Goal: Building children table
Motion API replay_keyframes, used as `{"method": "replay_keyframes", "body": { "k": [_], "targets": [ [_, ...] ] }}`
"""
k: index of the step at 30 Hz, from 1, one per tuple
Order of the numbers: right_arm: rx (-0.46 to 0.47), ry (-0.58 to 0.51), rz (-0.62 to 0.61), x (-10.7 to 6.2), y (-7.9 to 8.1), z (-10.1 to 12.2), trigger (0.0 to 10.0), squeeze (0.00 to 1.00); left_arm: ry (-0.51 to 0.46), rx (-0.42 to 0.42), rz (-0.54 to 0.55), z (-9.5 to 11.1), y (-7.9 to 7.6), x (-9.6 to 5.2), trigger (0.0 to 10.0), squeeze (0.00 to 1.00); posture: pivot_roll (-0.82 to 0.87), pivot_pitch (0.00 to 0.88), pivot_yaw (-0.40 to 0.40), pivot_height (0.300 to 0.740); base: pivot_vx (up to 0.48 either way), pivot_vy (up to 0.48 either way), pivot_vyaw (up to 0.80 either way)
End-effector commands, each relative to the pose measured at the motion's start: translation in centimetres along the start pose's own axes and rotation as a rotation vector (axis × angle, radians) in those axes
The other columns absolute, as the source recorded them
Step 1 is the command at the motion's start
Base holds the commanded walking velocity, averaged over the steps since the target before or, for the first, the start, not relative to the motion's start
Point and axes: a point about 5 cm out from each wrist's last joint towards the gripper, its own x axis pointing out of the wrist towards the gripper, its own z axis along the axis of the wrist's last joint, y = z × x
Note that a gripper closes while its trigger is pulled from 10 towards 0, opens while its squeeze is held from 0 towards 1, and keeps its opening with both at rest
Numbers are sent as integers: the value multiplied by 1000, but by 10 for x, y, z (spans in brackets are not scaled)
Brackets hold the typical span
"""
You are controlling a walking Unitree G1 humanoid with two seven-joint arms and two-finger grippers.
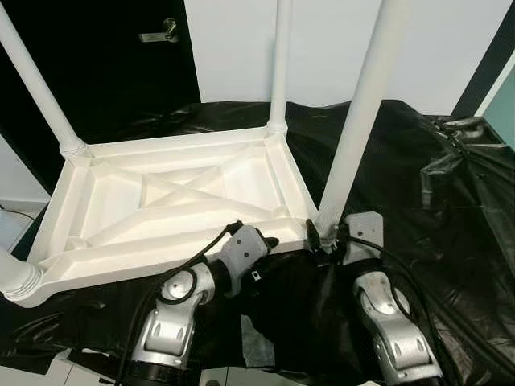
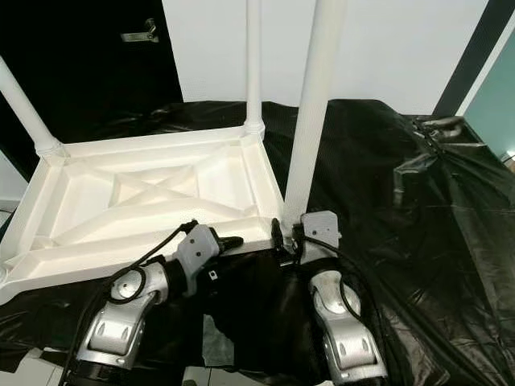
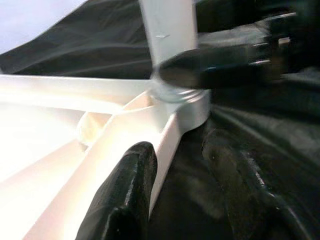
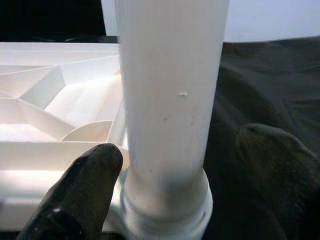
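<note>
Table top (image 1: 161, 201) upside down, mid-frame, on black sheet (image 2: 418, 217). Four legs up. Right tool (image 4: 170, 165) apart around near leg (image 1: 362, 121); left tool (image 3: 190, 165) apart at rim. Nearly done.

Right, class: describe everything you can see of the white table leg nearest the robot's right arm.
The near-right leg is a smooth white tube, plastic by its look, standing slightly tilted from a ringed socket at the corner of the upturned white tabletop. Its top runs out of frame. A few small nicks mark its surface. The right gripper straddles its base, jaws open on either side. The left gripper sits by the tabletop's rim beside it, over black sheeting.
</note>
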Motion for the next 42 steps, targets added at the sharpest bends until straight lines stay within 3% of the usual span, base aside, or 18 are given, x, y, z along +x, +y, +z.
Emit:
{"method": "replay_keyframes", "body": {
  "k": [1, 6, 8, 11, 14, 17, 19, 21, 22, 25, 33, 37, 42],
  "targets": [
    [8, 11, 18, -2, 1, 0, 10000, 0, 1, -7, 150, 1, 10, -3, 10000, 0, 46, 0, 9, 740, 0, 0, 0],
    [-22, 62, 101, -15, 7, -13, 10000, 0, 30, 12, 181, -4, 24, -13, 10000, 0, 43, 0, 16, 740, 0, 0, 0],
    [-42, 43, 268, -27, 23, -11, 10000, 0, 57, 34, 235, -6, 41, -26, 10000, 0, 45, 0, 20, 740, 0, 0, 0],
    [-33, 33, 338, -30, 30, -10, 10000, 0, 71, 43, 266, -7, 49, -33, 10000, 0, 48, 0, 18, 740, 0, 0, 0],
    [-22, 32, 362, -30, 32, -9, 10000, 0, 78, 47, 280, -7, 53, -36, 10000, 0, 51, 0, 19, 740, 0, 0, 0],
    [0, 11, 465, -22, 42, -3, 10000, 0, 110, 63, 357, -10, 72, -54, 10000, 0, 56, 0, 19, 740, 0, 0, 0],
    [0, 7, 477, -18, 44, -2, 10000, 0, 115, 62, 377, -11, 76, -58, 10000, 0, 59, 0, 20, 740, 0, 0, 0],
    [0, 7, 477, -18, 44, -2, 10000, 0, 115, 62, 377, -11, 76, -58, 10000, 0, 59, 0, 20, 740, 0, 0, 0],
    [8, -8, 476, -3, 47, 1, 10000, 0, 117, 55, 408, -11, 82, -65, 10000, 0, 69, 0, 7, 740, 0, 0, 0],
    [22, -17, 469, 7, 49, 3, 10000, 0, 121, 55, 427, -11, 84, -69, 10000, 0, 78, 0, -1, 740, 0, 0, 0],
    [30, -32, 483, 31, 55, 6, 10000, 0, 126, 41, 436, -16, 78, -72, 10000, 0, 88, 0, -11, 740, 0, 0, 0],
    [39, -29, 308, 44, 42, 4, 10000, 0, 116, 42, 426, -14, 76, -69, 10000, 0, 98, 0, -21, 740, 0, 0, 0],
    [65, -7, 158, 46, 26, -1, 10000, 0, 116, 37, 416, -15, 73, -67, 10000, 0, 86, 0, -13, 740, 0, 0, 0]
  ]
}}
